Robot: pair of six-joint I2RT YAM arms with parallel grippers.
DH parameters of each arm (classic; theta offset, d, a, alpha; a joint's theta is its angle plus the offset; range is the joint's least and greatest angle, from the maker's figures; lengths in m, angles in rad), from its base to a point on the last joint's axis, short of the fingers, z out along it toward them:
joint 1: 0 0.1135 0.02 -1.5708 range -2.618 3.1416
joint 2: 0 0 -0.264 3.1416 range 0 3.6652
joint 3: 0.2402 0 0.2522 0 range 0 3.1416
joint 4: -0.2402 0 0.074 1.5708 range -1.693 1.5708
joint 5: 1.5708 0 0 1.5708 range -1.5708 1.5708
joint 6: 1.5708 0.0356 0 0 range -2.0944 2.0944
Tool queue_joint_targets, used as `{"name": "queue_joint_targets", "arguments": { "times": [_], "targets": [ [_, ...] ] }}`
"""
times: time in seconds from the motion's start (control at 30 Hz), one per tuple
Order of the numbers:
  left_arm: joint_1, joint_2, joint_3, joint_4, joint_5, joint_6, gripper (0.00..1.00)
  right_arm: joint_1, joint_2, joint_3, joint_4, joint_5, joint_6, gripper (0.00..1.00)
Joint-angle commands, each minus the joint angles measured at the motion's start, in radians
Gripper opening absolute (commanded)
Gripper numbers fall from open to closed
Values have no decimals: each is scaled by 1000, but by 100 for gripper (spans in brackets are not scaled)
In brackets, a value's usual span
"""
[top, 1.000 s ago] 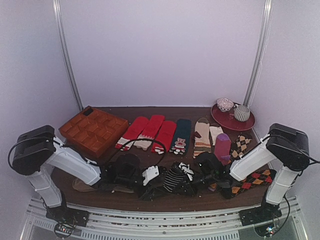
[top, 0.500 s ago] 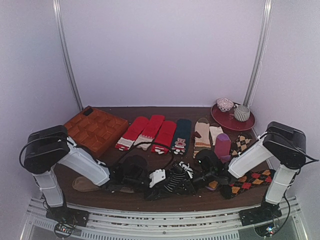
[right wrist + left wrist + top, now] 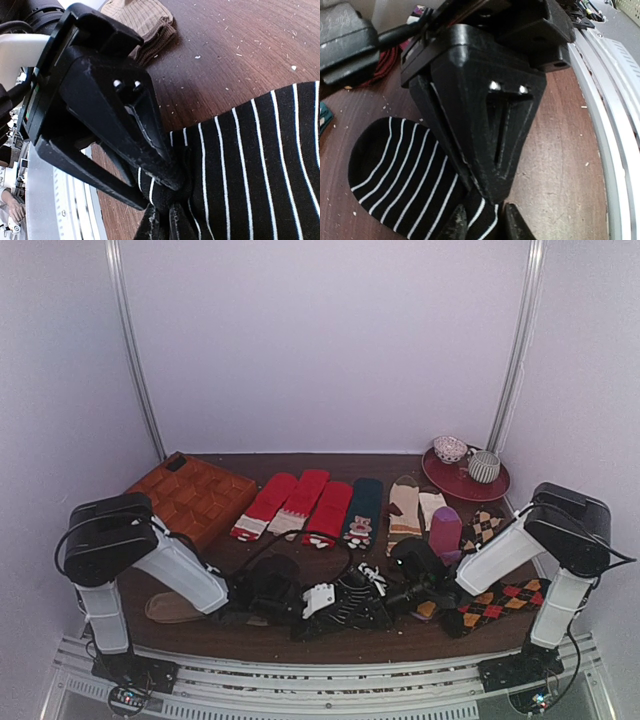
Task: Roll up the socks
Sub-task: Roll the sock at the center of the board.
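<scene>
Left arm has swung inward, and left end effector and right end effector both clamp the near end of the short black white-striped ankle sock, its long axis running away from the near table edge.

The socks lie between left tool and right tool.

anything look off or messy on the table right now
Pale specks, crumbs or lint, dot the brown table, but the tan sock lies flat. The striped sock is bunched only where the left gripper and right gripper pinch it. No damage shows.
</scene>
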State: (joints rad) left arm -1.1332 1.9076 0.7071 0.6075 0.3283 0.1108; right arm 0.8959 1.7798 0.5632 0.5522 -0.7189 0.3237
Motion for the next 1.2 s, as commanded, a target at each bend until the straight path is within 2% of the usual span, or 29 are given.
{"name": "queue_joint_targets", "arguments": {
  "times": [0.0,0.03,0.1,0.2,0.3,0.4,0.57,0.6,0.7,0.9,1.17],
  "targets": [
    [6,31,28,13,14,3,20,1,83,-63,-268,72,15,6],
    [7,31,26,13,20,2,16,0,84,-62,-268,73,16,6],
    [11,30,30,-1,32,-6,0,0,86,-61,-271,74,15,6],
    [14,30,36,-48,38,-34,0,-1,77,-56,-273,83,12,8],
    [35,61,66,-145,62,-109,0,-3,30,-50,-267,95,3,20],
    [68,118,71,-214,123,-183,0,-3,-113,-72,-230,153,-16,28],
    [84,187,52,-284,173,-266,0,55,-394,-157,-104,349,-135,39],
    [89,202,50,-294,180,-283,0,81,-434,-177,-77,431,-182,41],
    [97,235,38,-307,204,-310,0,142,-496,-215,-30,547,-290,43],
    [102,242,18,-312,211,-324,0,206,-430,-204,-7,606,-406,44],
    [105,242,24,-327,208,-320,0,213,-315,-166,45,617,-458,43]
  ]
}}
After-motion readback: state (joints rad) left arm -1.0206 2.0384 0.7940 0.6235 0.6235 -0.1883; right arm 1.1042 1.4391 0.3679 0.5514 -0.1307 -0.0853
